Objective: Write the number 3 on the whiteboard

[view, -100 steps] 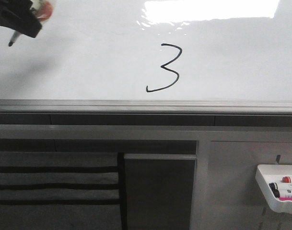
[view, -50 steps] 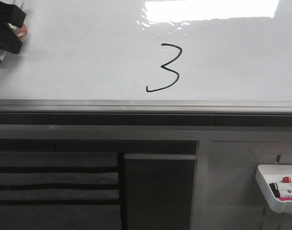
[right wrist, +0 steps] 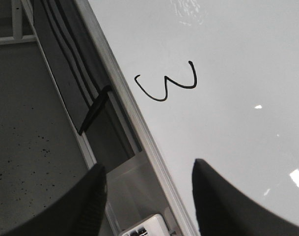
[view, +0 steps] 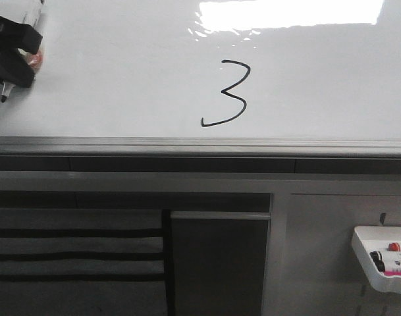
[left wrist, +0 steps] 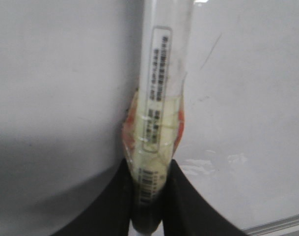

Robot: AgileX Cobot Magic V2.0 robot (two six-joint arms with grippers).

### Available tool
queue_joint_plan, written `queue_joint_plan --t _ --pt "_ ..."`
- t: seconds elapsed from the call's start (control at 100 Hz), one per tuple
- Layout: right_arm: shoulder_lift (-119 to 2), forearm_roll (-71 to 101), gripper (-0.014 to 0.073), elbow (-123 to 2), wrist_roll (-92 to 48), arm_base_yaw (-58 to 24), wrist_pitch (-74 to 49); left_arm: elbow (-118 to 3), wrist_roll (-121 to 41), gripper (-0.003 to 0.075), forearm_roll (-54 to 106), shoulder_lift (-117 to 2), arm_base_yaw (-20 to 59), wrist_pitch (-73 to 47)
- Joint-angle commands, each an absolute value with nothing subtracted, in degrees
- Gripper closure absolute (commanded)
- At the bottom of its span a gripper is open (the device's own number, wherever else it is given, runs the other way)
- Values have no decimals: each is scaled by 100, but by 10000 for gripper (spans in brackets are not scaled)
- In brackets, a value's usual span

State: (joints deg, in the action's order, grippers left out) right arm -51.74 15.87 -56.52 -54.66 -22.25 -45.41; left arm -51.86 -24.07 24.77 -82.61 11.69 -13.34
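A thin black number 3 [view: 228, 93] with a long lower tail is drawn on the glossy whiteboard [view: 121, 79], near its grey edge rail. It also shows in the right wrist view [right wrist: 166, 86]. My left gripper [view: 12, 59] is at the far left of the board, shut on a marker [left wrist: 159, 93] wrapped in tape. The marker's black tip [view: 3, 98] points down just above the board. My right gripper [right wrist: 149, 196] is open and empty, over the board's edge rail [right wrist: 134, 118]. It is out of the front view.
A small white tray [view: 384, 260] with markers hangs at the lower right below the board; its corner shows in the right wrist view [right wrist: 144, 227]. A dark striped panel [view: 75, 253] and a dark opening [view: 218, 263] lie under the rail. Speckled floor [right wrist: 31, 147] lies beside the stand.
My left gripper with the marker has moved left and down, away from the 3, toward the board's left edge. The 3 is unchanged.
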Motion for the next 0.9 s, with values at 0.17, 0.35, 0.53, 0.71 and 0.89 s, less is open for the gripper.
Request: queue_joint_plan --t 0.17,0.35,0.53,0.71,0.89 --pt "-5118 1698 246 -5801 -5221 -2175 -4387 -5374 -2361 422 2572 -8119 1151 -985" --pt "-5041 1487 246 -5801 -4279 -2168 -4584 -5374 -2361 411 2014 -7837 1151 -1371" --pt "-4799 680 246 -5801 -2219 -2163 -4923 -5400 -2361 411 1496 -6876 1151 -2531" --pt "-4445 -524 247 -5801 364 -2163 -5742 -5531 -2361 411 1426 -5508 1151 -3900" --pt "-3781 -945 252 -5629 1234 -2163 -5721 -5183 -1994 411 1415 -4120 1151 -4108"
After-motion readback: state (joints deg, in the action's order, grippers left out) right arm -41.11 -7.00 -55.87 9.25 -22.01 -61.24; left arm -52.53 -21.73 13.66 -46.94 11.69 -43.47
